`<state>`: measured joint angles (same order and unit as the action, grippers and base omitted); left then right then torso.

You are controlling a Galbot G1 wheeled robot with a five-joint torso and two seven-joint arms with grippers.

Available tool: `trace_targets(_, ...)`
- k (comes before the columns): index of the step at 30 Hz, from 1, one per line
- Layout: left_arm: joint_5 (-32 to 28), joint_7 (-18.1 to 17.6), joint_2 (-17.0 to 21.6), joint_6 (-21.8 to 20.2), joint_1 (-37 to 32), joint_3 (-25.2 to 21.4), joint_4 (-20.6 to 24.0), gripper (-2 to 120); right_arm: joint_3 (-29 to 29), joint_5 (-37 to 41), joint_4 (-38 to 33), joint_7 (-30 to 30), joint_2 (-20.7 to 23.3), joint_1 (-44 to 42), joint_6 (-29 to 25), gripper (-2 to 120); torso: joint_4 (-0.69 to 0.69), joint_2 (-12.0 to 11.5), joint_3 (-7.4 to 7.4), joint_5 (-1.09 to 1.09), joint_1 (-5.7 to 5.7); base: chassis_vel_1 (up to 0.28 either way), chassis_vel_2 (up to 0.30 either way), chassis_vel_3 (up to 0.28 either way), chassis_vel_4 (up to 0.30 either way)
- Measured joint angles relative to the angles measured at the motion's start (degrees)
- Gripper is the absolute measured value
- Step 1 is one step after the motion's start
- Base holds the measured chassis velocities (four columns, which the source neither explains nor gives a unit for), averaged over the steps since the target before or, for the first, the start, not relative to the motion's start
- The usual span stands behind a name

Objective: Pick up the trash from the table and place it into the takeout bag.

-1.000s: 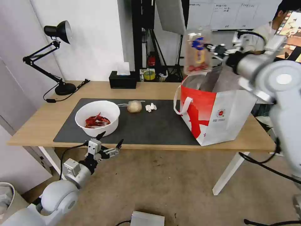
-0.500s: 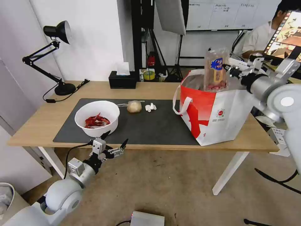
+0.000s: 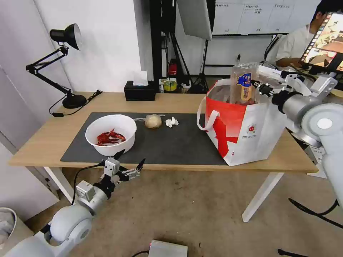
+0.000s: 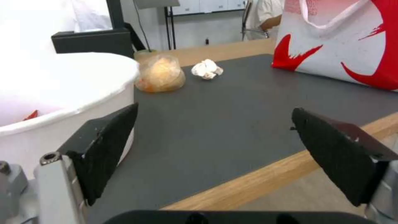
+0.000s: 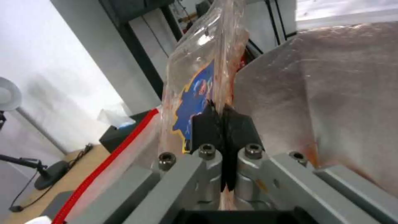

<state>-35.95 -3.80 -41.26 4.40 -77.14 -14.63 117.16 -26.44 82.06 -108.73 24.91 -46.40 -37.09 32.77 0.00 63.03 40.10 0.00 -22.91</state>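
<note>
I can't see the clamshell's (image 3: 243,85) lower end, sunk behind the takeout bag's (image 3: 250,132) rim, and its label stays unreadable.

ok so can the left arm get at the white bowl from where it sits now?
Probably yes. The left claw hangs open just off the table's front edge, right in front of the white bowl. In the left wrist view the bowl's wall is beside one finger, with nothing between.

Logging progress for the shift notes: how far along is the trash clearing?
Nothing looks released into the takeout bag yet. In hand: the right gripper is shut on the clamshell, held part-way into the bag's mouth. Left: the crayfish bowl, bagged lump and tissue on the mat. The left gripper is open by the table edge.
</note>
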Motion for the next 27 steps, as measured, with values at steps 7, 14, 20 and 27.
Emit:
trace_targets(7, 0.15, -0.06, -0.12, -0.02, -0.72, -0.42, 0.22, 100, -0.97, 1.86, -1.54, 2.68, 0.94, -0.72, 1.20, 16, 0.00, 0.00, 0.00, 0.00, 0.00, 0.000, 0.000, 0.000, 0.000)
trace_targets(14, 0.22, -0.13, 0.10, -0.07, -1.10, -0.68, 0.87, 100, -1.99, 3.30, -2.14, 3.11, 1.71, -1.32, 1.51, 44, 0.00, 0.00, 0.00, 0.00, 0.00, 0.000, 0.000, 0.000, 0.000)
trace_targets(20, 0.18, -0.20, 0.41, -0.14, -1.35, -1.28, 1.32, 100, -2.24, 3.52, -2.20, 1.60, 2.22, -1.42, 1.16, 62, 0.00, 0.00, 0.00, 0.00, 0.00, 0.000, 0.000, 0.000, 0.000)
trace_targets(27, -0.02, -0.21, 0.72, -0.16, -1.51, -2.42, 1.35, 100, 1.26, 0.67, -3.08, -7.49, 3.42, 1.83, -3.64, 91, 0.00, 0.00, 0.00, 0.00, 0.00, 0.000, 0.000, 0.000, 0.000)
